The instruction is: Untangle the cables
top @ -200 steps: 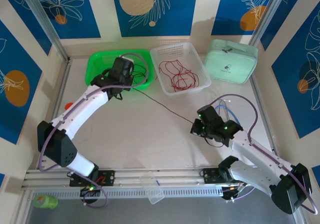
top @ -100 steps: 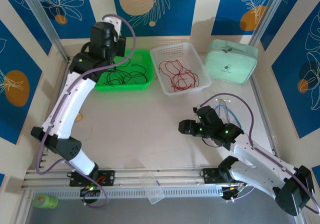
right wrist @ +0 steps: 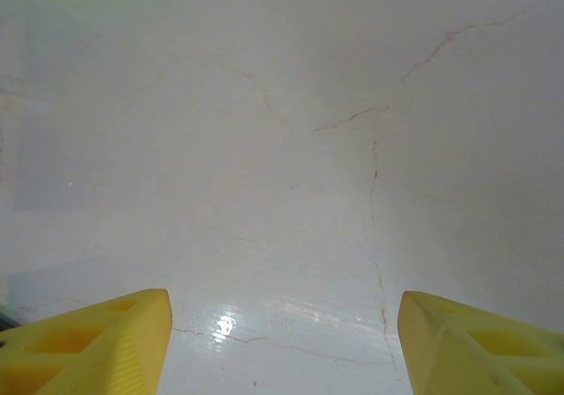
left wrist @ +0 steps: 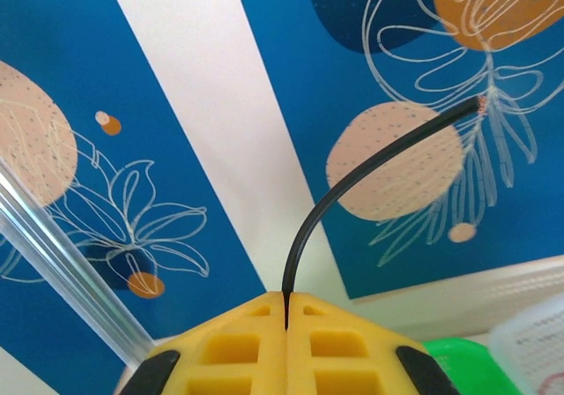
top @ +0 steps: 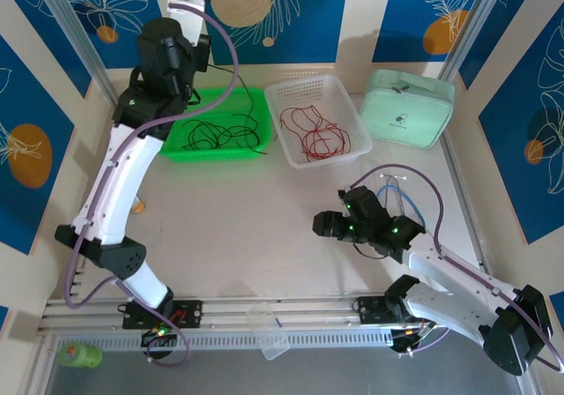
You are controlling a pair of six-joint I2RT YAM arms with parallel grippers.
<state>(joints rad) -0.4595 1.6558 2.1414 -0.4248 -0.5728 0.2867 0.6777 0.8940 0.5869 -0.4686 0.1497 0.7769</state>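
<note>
Table (right wrist: 291, 130) under right gripper (right wrist: 282, 346), jaws apart, empty. Left gripper (left wrist: 286, 302) clamps black cable (left wrist: 352, 173) high, likely clearing the tangle (top: 220, 136).

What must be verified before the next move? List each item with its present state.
1. Left hand shut on the black cable: ok.
2. Right hand open, nothing between its fingers: ok.
3. Left hand raised above the green basket: ok.
4. Held black cable free of the black cables lying in the green basket: cannot tell.
5. Red cables kept apart, in the white basket: ok.
</note>
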